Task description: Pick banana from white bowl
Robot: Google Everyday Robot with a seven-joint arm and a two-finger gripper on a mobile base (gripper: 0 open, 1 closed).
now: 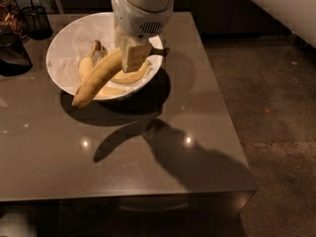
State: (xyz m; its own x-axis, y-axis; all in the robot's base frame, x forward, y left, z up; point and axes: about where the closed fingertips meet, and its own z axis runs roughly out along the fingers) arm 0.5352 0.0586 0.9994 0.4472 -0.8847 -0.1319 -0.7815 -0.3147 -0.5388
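The long yellow banana [98, 78] hangs tilted above the white bowl [64, 48], its low end out past the bowl's front rim and its dark stem near the right rim. My gripper [132, 53] is shut on the banana near its stem end and holds it in the air. The bowl sits at the table's back left, lined with crumpled white paper. Two shorter bananas [126, 77] lie inside it, partly hidden by the held one.
A dark wire-mesh cup [37, 19] stands at the back left beside the bowl. A dark container [12, 53] sits at the left edge. The glossy brown table [148, 167] ends at the right near the floor [276, 112].
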